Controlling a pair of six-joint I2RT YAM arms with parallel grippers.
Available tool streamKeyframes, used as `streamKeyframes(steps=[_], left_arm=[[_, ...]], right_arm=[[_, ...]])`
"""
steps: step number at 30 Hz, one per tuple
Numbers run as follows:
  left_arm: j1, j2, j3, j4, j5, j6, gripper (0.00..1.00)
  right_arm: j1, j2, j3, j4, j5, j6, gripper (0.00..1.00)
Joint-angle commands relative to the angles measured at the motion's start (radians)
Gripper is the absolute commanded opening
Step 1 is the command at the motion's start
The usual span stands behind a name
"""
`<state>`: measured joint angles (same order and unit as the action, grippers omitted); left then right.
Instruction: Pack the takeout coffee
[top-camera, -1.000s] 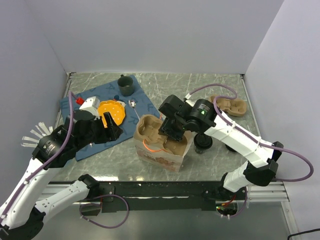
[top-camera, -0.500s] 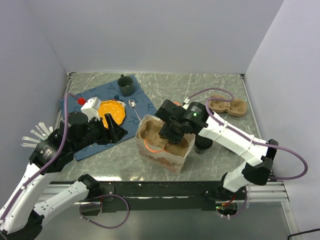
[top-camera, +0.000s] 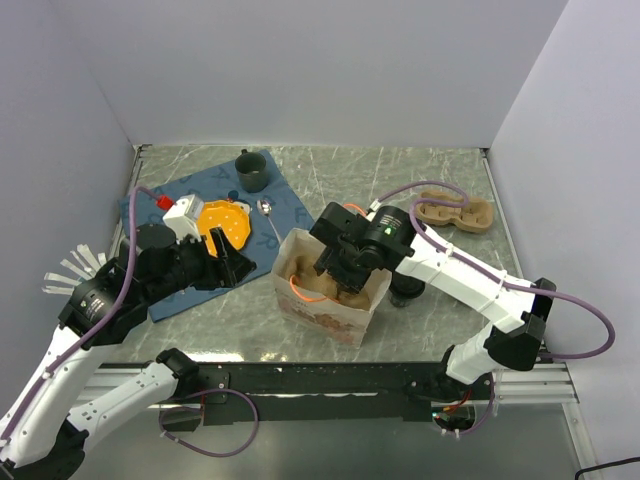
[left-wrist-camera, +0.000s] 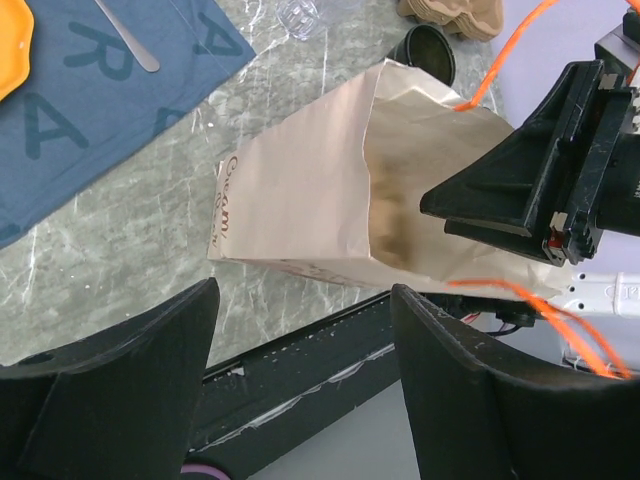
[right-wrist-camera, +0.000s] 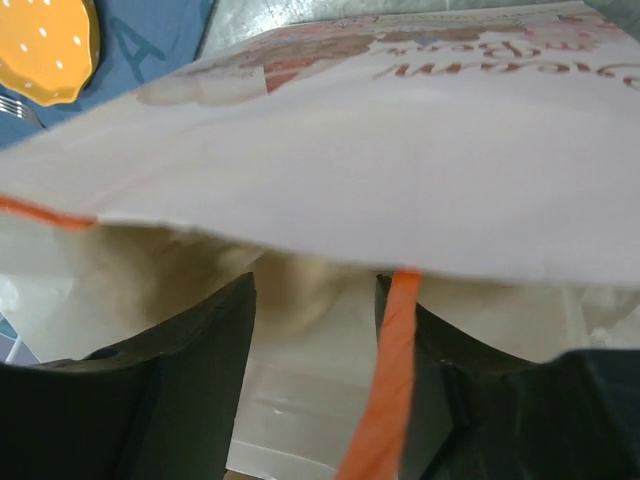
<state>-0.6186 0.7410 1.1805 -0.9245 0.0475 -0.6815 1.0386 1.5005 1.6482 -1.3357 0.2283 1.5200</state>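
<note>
The right hand (top-camera: 340, 268) is down inside the mouth of the paper bag (top-camera: 320, 305) with its fingers apart. Whether they grip the brown pulp tray (top-camera: 303, 268) sitting in the bag, I cannot tell. The left hand (top-camera: 235, 265) hangs released, grasping nothing, just left of the bag. 1 dark cup (left-wrist-camera: 432, 52) stands on the surface (top-camera: 430, 170) just right of the bag. A 2nd pulp tray (top-camera: 455, 212) lies farther right.

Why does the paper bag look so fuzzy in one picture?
Right wrist view: the paper bag sits very close to the lens, so its printing and orange handle blur; left wrist view: the bag is sharp, but its near orange handle, the pulp tray inside and the fingers of the left end effector look soft; top view: evenly lit and crisp.
</note>
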Motion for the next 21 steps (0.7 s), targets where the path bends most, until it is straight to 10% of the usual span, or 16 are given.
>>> streamKeyframes(steps=[1, 21], left_arm=[[0.002, -0.011, 0.021, 0.003, -0.015, 0.013, 0.75], [0.002, 0.037, 0.062, 0.001, -0.017, 0.059, 0.77]], right_arm=[[0.009, -0.046, -0.019, -0.235, 0.040, 0.043, 0.60], [0.008, -0.012, 0.289, -0.058, -0.076, -0.421, 0.62]])
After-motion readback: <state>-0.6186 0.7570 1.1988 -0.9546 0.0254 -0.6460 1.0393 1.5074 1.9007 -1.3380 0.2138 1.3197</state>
